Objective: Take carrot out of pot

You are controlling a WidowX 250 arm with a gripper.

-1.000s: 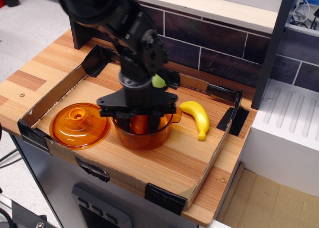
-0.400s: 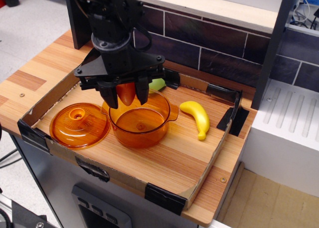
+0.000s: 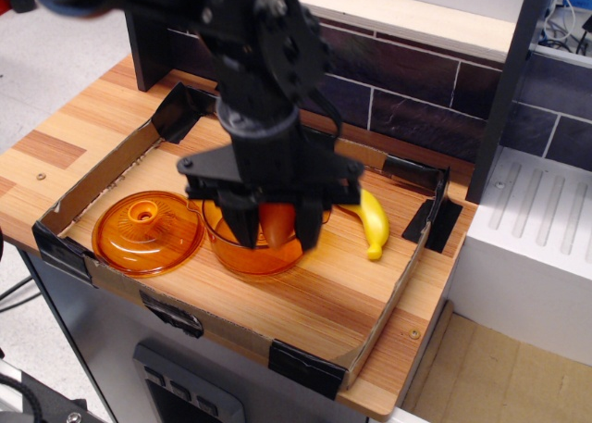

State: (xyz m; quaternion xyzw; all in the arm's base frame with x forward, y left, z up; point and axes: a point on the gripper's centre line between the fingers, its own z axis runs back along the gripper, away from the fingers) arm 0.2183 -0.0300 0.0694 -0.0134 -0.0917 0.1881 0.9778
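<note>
My black gripper [image 3: 276,227] is shut on the orange carrot [image 3: 276,223], which hangs point down between the fingers [image 3: 245,224]. It hovers over the front right part of the translucent amber pot [image 3: 242,255], and the carrot is clear of the pot's inside. The arm hides most of the pot; only its front wall and left rim show.
The matching orange lid with knob [image 3: 146,230] lies left of the pot. A yellow banana [image 3: 374,223] lies to the right. All sit in a low cardboard tray [image 3: 305,363] on a wooden table. A dark tiled wall stands behind. The green pear is hidden.
The gripper lifted the carrot out of the pot, swung up and left, then came forward and right and now hangs lower over the pot's front.
</note>
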